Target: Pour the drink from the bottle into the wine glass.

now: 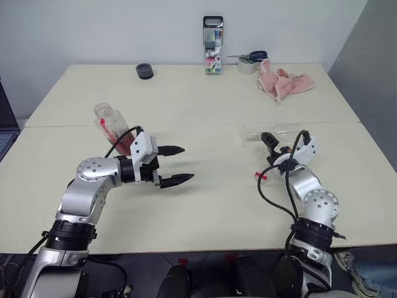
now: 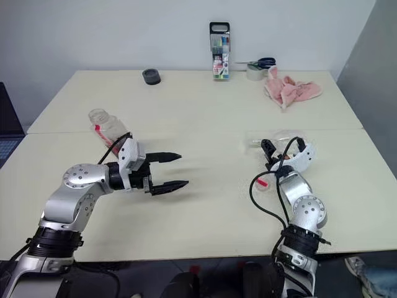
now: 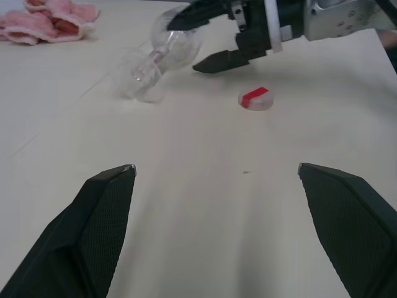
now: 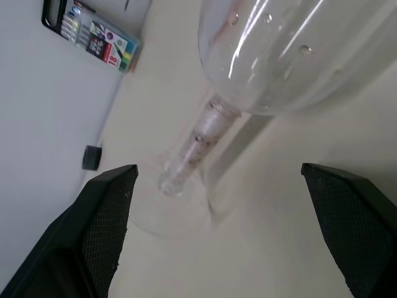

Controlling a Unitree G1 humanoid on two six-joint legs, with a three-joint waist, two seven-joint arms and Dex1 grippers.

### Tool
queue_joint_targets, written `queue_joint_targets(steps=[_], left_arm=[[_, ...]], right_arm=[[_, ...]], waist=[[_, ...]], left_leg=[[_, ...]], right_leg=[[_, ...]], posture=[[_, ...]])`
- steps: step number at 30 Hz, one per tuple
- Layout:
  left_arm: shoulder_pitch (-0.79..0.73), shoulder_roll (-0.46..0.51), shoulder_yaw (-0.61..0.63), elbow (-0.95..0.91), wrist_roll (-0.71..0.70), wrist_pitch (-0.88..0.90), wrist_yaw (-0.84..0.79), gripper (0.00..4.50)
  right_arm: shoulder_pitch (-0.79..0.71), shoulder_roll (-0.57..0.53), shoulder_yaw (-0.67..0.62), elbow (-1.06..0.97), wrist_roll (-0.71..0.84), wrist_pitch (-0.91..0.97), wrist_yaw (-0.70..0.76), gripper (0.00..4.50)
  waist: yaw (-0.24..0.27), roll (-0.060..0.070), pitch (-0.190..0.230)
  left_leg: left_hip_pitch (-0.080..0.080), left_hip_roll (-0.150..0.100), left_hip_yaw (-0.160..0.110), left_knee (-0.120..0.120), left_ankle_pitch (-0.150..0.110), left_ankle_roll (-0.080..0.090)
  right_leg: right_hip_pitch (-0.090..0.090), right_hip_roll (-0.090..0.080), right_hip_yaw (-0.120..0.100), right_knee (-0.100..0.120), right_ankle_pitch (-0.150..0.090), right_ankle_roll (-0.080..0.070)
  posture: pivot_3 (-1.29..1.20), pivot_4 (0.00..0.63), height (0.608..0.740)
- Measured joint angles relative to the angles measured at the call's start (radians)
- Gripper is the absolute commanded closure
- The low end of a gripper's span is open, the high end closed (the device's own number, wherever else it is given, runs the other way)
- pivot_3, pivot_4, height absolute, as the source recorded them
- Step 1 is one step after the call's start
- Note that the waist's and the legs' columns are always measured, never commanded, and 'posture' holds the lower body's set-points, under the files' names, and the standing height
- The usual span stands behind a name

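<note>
Nearest the robot, the left hand (image 1: 175,165) is held wide and empty above the bare worktop (image 1: 205,211), its fingers pointing across toward the right side. Just behind its wrist the bottle (image 1: 113,129) is seen uncapped and upright, with the drink (image 1: 124,144) settled low in its body. On the right, the right hand (image 4: 214,233) is likewise spread wide, nothing gripped; it is aimed along the wine glass (image 3: 156,59), which is lying on its side (bowl toward the hand, foot away), with the stem (image 4: 198,139) framed between the fingers. A red-and-white cap (image 3: 255,98) is lying on the worktop just beside that hand. Further back a pink cloth (image 1: 282,82), a roll of tape with scissors (image 1: 251,61), a marker-pen case (image 1: 213,45) and a small black ring (image 1: 144,71) are ranged along the far edge. The risk is judged to lie in the glass: being round and unsupported, it could roll off or be nudged away if touched by one finger first, and a pinch on the thin stem could slip or crack it. The bottle could also be tipped by the left forearm, spilling the drink.
</note>
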Motion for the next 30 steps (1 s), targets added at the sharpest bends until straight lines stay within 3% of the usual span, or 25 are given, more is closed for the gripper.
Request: queue_joint_targets(steps=[18,30], left_arm=[[-0.030,0.001,-0.004,0.054,0.039,-0.002,-0.054,0.03],[-0.033,0.002,-0.004,0.049,0.040,0.011,-0.052,0.00]], right_arm=[[-0.176,-0.010,0.038,0.418,0.027,-0.350,0.101,0.00],[-0.227,-0.012,0.017,0.541,0.039,-0.393,0.156,4.01]], waist=[[-0.013,0.000,0.000],[-0.015,0.000,-0.001]], left_leg=[[0.001,0.000,0.000,0.000,0.000,0.000],[0.001,0.000,0.000,0.000,0.000,0.000]], right_leg=[[0.000,0.000,0.000,0.000,0.000,0.000],[0.001,0.000,0.000,0.001,0.000,0.000]], posture=[[0.00,0.150,0.740],[0.00,0.150,0.740]])
